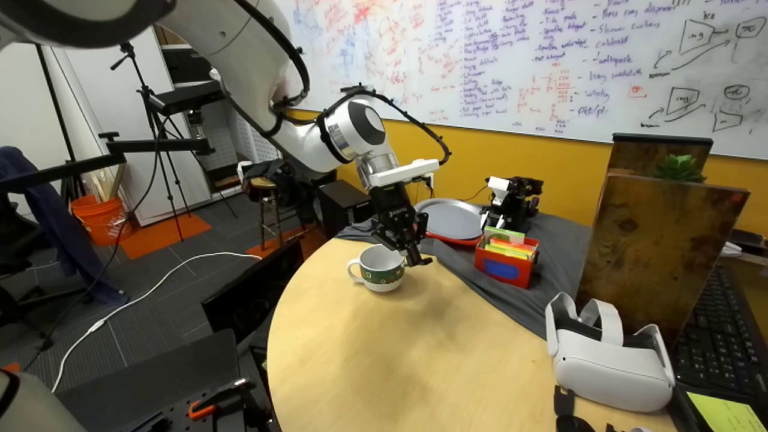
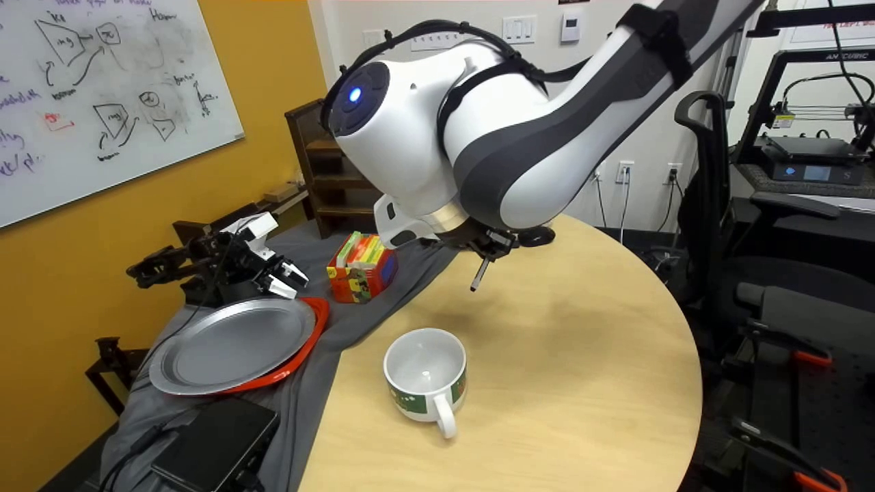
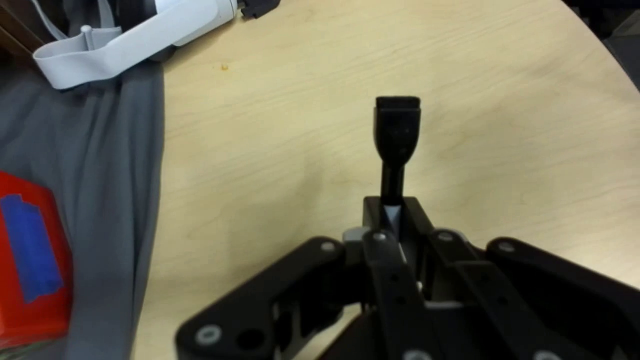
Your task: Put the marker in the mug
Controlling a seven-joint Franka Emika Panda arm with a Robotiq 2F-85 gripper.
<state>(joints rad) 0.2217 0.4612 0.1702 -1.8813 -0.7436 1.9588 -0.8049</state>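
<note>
Squat white mug (image 2: 425, 379) left, skinny grey-and-black marker (image 2: 480, 275) right: carry step, I reckon.
The black, screw-dotted gripper (image 3: 392, 212) pinches the marker between its jaws, tilted, clear of the mug in an exterior view; next it wants a swing over the mug and a release. Mug looks glazed; smooth, pale wood-grain tabletop (image 2: 581, 328) underneath.

My free lane: tabletop (image 1: 462, 360) between mug (image 1: 383, 277) and headset (image 1: 609, 366). Obstacles: mug, upright, handle (image 2: 444, 414) jutting; red box (image 1: 505, 269) on grey cloth (image 1: 561, 258); tall wooden board (image 1: 654, 252) near headset.
</note>
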